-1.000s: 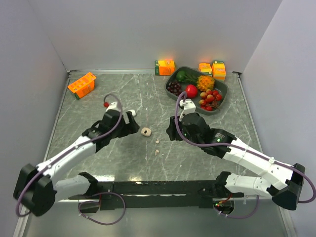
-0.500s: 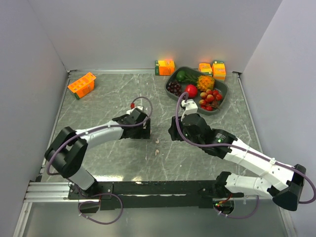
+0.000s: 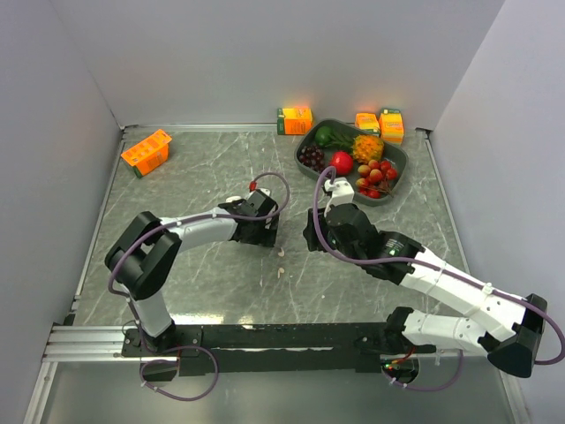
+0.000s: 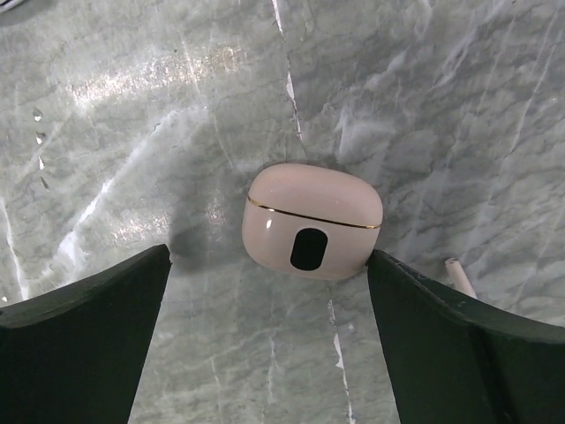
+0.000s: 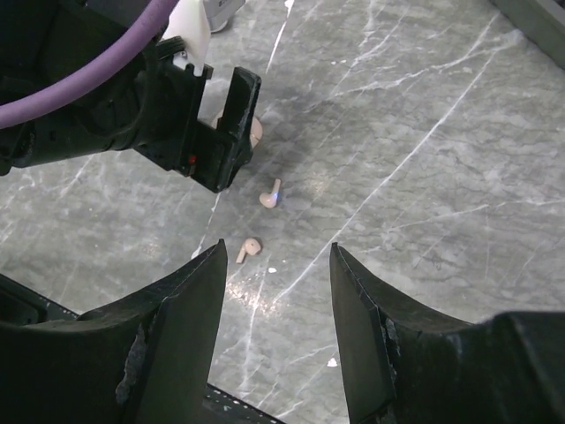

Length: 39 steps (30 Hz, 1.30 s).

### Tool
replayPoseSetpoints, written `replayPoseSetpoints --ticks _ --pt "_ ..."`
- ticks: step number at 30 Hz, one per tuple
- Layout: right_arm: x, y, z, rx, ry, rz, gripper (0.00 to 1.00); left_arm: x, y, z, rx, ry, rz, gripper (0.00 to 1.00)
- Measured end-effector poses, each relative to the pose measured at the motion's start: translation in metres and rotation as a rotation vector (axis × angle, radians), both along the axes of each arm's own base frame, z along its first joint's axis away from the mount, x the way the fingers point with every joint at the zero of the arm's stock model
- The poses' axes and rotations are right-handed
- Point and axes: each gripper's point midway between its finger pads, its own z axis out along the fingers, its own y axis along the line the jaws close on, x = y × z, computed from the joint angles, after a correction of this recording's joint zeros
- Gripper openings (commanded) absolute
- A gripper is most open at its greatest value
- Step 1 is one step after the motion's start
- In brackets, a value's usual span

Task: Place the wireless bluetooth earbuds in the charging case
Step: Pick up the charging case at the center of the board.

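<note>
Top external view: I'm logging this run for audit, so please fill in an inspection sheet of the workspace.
Surface: glossy grey marble tabletop.
Job's things: closed beige rounded plastic charging case; two tiny beige plastic earbuds lying loose near it.
Clutter: orange cartons and grey tray of toy fruit towards the far edge.
Grippers: left gripper open, fingers either side of the case; right gripper open, empty.
Cables: purple cables looped along both arms.
Surroundings: plain grey walls.

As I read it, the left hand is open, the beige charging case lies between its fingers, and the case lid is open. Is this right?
Only the lid is wrong: the left wrist view shows the charging case shut. The left hand is open.
</note>
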Motion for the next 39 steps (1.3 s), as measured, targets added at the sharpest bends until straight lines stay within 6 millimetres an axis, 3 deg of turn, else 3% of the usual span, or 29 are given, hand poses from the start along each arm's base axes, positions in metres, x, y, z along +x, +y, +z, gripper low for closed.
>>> replayPoseSetpoints --ticks 5,17,30,36,39 --pt "0.0 -0.002 -0.003 -0.016 -0.004 0.002 0.58 0.001 0.001 -0.002 0.024 0.0 -0.03 0.96" --pt "0.0 -0.003 -0.003 -0.02 -0.007 0.004 0.58 0.006 -0.012 -0.002 0.029 -0.007 -0.078 0.77" --pt "0.001 -0.003 -0.003 -0.021 -0.008 0.001 0.58 0.003 -0.015 -0.003 0.035 -0.008 -0.088 0.67" --pt "0.0 -0.003 -0.003 -0.021 -0.008 0.001 0.58 0.004 -0.017 -0.007 0.035 -0.008 -0.089 0.55" --pt "0.0 -0.004 -0.002 -0.02 -0.009 0.0 0.58 0.004 -0.017 -0.007 0.035 -0.01 -0.09 0.42"
